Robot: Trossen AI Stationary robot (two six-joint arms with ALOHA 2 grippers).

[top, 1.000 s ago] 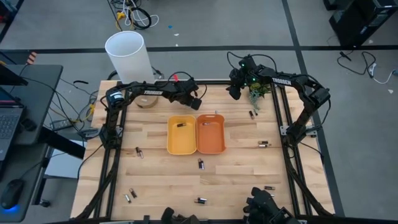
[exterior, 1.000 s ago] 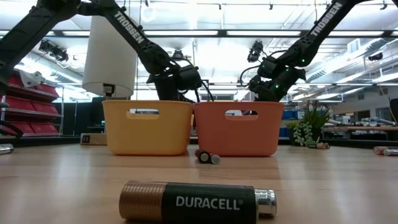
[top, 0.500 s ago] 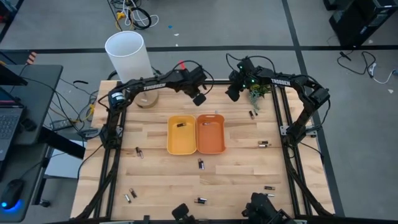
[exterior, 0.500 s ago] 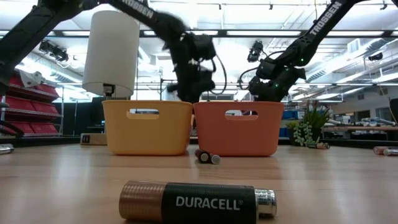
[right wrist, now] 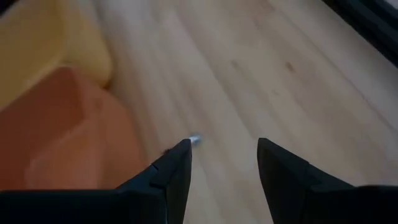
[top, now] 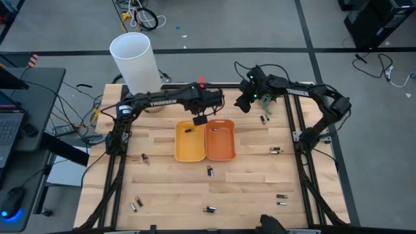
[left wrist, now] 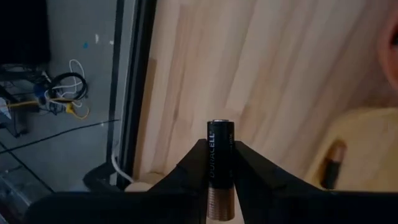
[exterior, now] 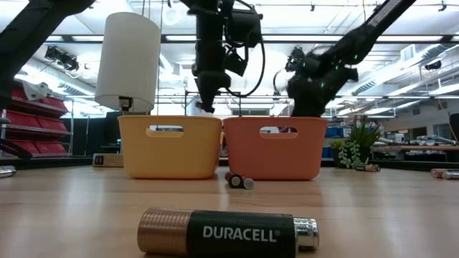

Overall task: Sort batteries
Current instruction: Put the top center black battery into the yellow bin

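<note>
My left gripper (top: 200, 119) hangs above the far rim of the yellow tray (top: 190, 151), shut on a black-and-copper battery (left wrist: 221, 149). One battery (top: 189, 130) lies in the yellow tray and another (top: 218, 128) in the orange tray (top: 221, 149) beside it. My right gripper (top: 242, 104) hovers open past the orange tray's far right corner, nothing between its fingers (right wrist: 177, 168). Several loose batteries lie on the table, among them one (top: 209, 171) just near of the trays and one (exterior: 228, 231) close to the low camera. My left gripper pinches the battery's long sides (left wrist: 219, 177) between its two fingers (left wrist: 194, 163). The battery lies along the fingers, its copper end back between them and its black end sticking out past the tips. The fingers slant steeply down, and the battery is lifted clear above the yellow tray.
A tall white cylinder (top: 133, 57) stands at the table's far left corner. A small potted plant (top: 270, 97) sits by my right arm. More batteries lie near the right edge (top: 276, 150), by the plant (top: 264, 118), near the left edge (top: 144, 158) and along the near side (top: 209, 209).
My left gripper has risen from low behind the trays to well above them, come a little toward the near edge over the yellow tray's far rim, and rolled, keeping the battery. My right gripper has drifted slightly toward the trays, still open.
</note>
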